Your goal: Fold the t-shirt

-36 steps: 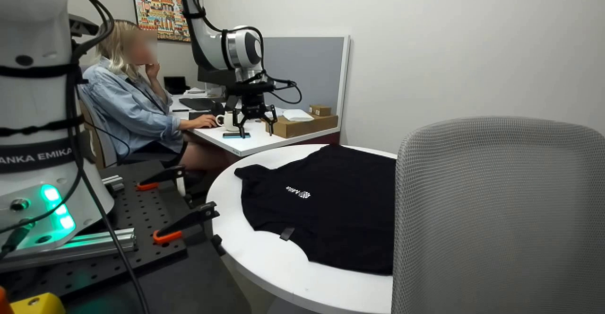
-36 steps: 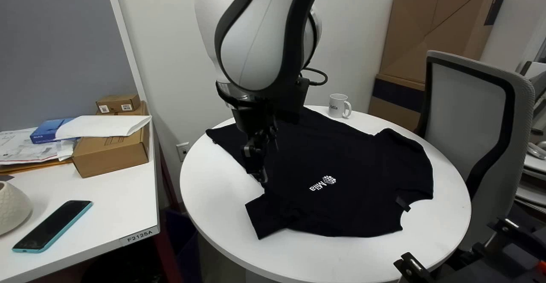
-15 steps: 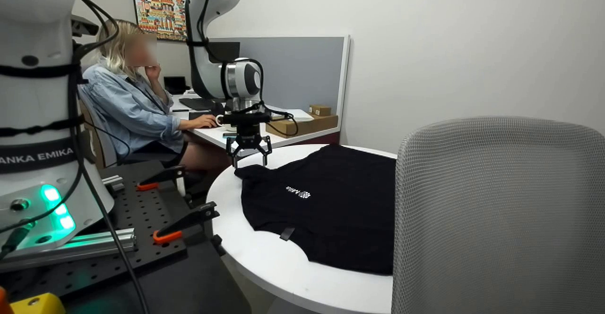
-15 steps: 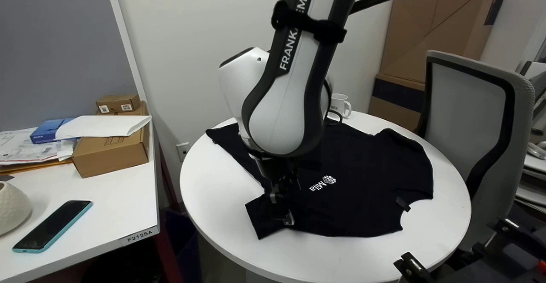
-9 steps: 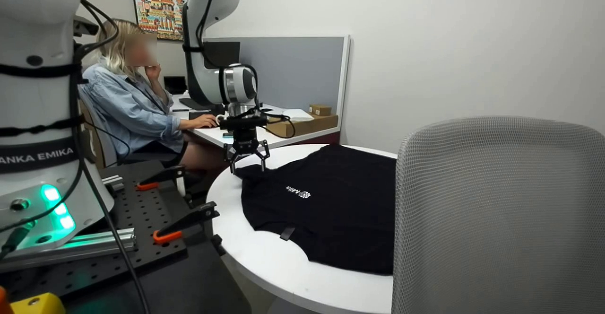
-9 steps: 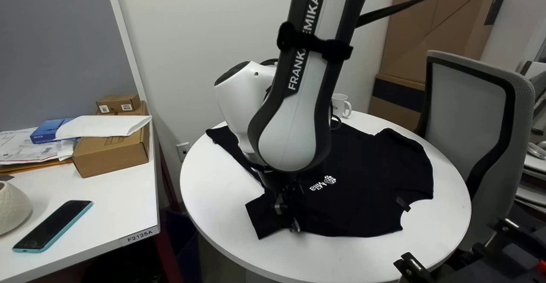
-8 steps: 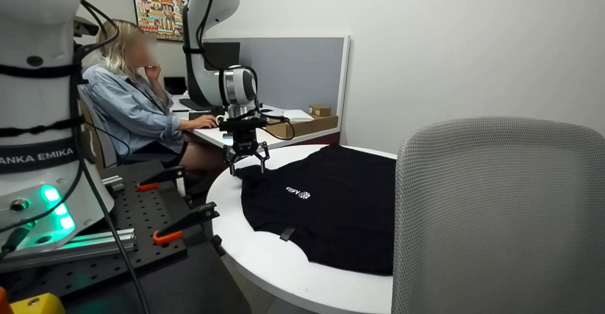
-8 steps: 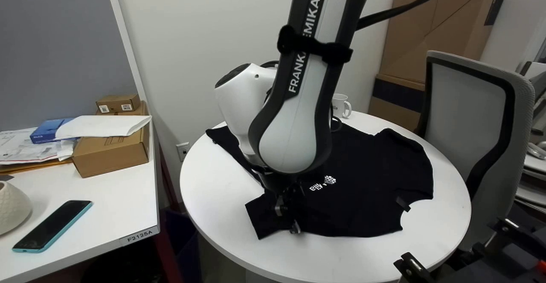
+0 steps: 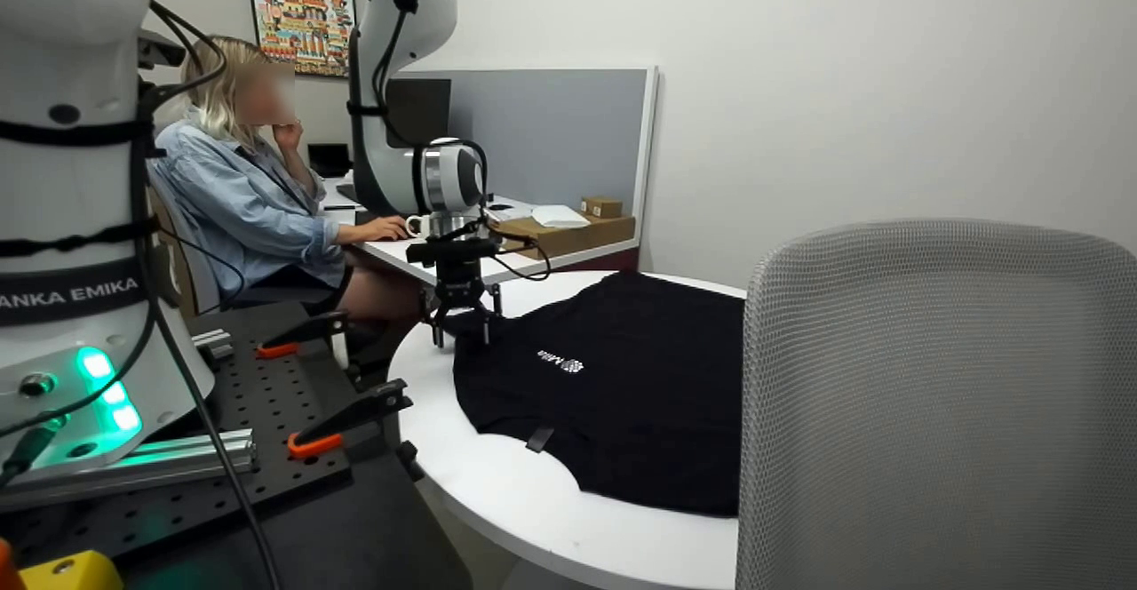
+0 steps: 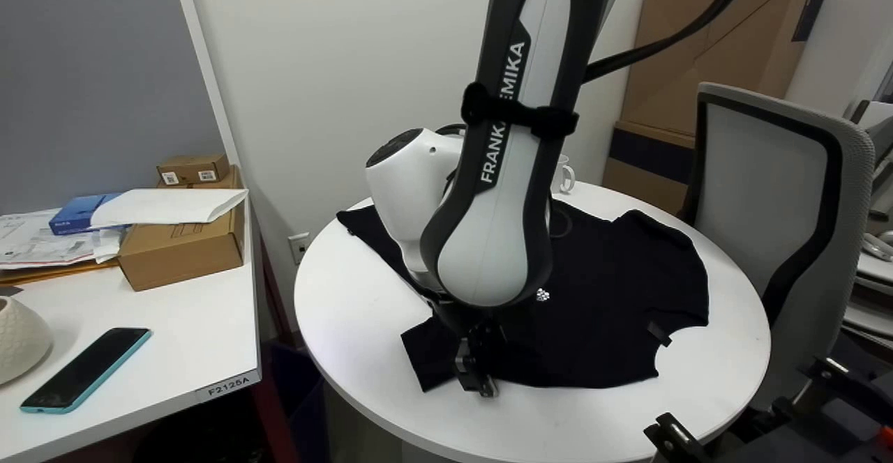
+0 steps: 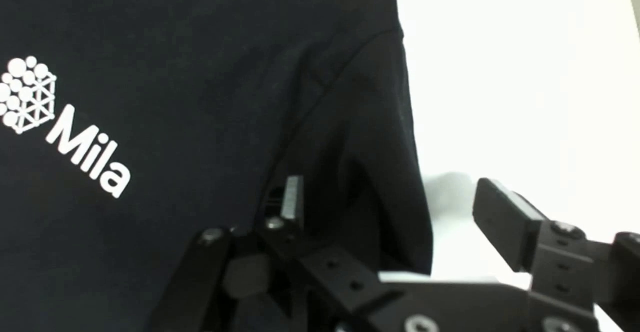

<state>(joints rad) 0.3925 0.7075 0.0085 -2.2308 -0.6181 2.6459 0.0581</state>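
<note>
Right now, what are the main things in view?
t-shirt: one, black, on table
table: one, white, under t-shirt
chair: one, grey, beside table
cartons: count unclear, brown, behind chair
desk: one, white, near table
mugs: two, white, on table and desk
phone: one, black and turquoise, on desk
boxes: three, brown and blue, on desk
person: one, blue shirt, at desk
clamps: two, black and orange, near arm
arm: one, white and black, above table
gripper: one, black, open at sleeve

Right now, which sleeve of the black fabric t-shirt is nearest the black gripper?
The sleeve nearer the white Mila print, its edge straddled by the open gripper; the other sleeve lies toward the grey mesh chair.
</note>
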